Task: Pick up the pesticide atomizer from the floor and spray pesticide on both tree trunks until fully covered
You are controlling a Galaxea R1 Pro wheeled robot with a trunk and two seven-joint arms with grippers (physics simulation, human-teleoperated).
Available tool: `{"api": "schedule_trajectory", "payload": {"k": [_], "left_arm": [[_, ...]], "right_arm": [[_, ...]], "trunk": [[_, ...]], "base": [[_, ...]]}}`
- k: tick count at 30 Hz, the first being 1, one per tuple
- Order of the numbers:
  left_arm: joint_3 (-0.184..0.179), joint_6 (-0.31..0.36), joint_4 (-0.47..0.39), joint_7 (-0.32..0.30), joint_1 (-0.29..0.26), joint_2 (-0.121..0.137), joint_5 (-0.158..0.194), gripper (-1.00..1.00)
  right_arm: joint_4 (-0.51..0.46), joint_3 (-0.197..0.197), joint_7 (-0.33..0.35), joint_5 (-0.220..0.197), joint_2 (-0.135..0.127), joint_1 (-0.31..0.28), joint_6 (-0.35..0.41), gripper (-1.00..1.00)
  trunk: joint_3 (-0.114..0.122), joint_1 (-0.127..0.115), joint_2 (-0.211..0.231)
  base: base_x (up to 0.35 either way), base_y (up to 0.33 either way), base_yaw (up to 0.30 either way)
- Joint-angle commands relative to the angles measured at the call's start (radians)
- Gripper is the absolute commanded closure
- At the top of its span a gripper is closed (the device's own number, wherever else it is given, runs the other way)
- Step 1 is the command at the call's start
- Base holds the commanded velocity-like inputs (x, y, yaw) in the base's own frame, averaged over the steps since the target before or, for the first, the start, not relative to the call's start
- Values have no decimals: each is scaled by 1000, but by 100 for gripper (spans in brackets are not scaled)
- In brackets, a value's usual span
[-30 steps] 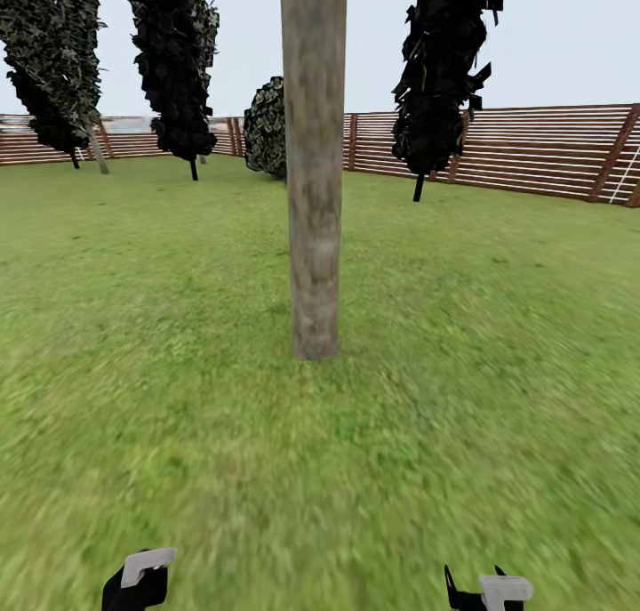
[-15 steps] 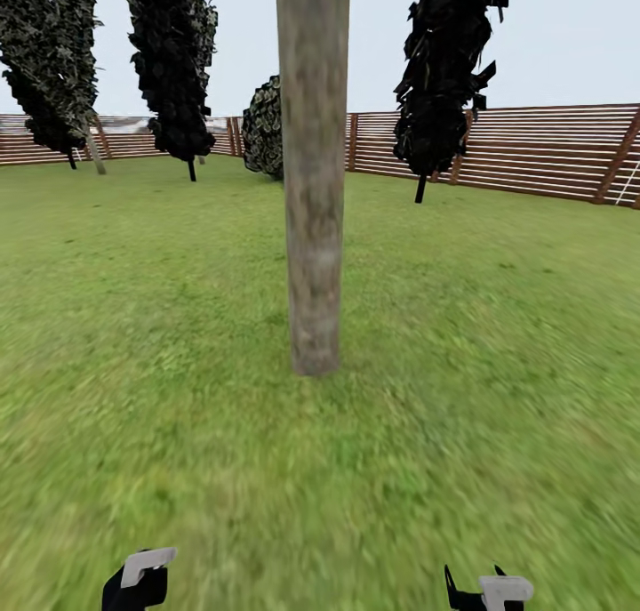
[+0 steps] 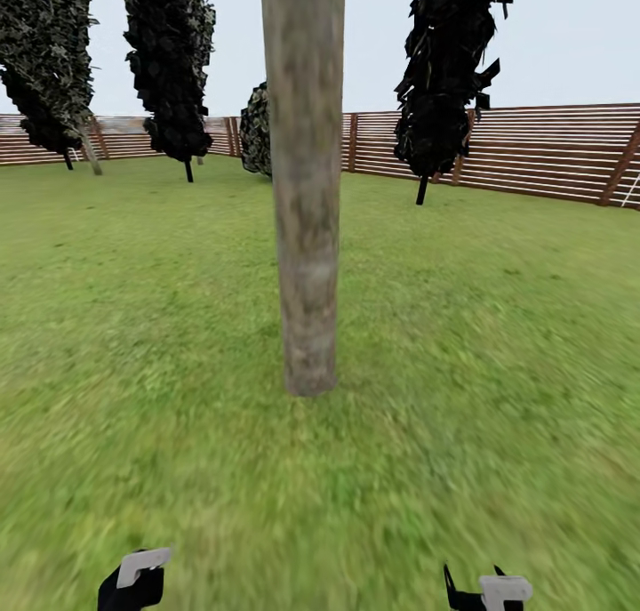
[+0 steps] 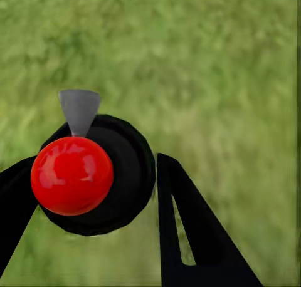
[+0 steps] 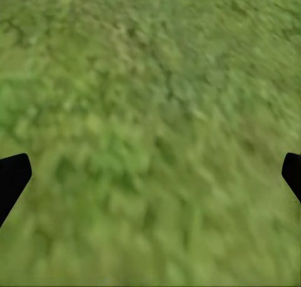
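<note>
Atomizer: our left gripper (image 4: 94, 193) clamps the pesticide atomizer (image 4: 94, 174), red cap, grey nozzle.
Right gripper (image 5: 150, 174): we see its fingers wide apart over grass.
Tree trunk (image 3: 304, 193): upright just ahead on the lawn (image 3: 498, 344).

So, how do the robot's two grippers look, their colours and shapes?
Both are black. The left gripper has flat, tapering black fingers. In the head view the left gripper and the right gripper each carry a pale grey block.
</note>
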Motion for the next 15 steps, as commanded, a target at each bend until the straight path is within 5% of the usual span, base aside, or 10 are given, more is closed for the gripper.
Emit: {"api": "schedule_trajectory", "payload": {"k": [1, 15], "left_arm": [[0, 0, 0, 0, 0, 0, 0, 100], [-6, 0, 0, -17, 1, 15, -6, 100]], "right_arm": [[0, 0, 0, 0, 0, 0, 0, -100], [-1, 6, 2, 1, 0, 0, 0, -100]], "trunk": [[0, 0, 0], [0, 0, 0]], "base": [[324, -115, 0], [323, -122, 0]]}}
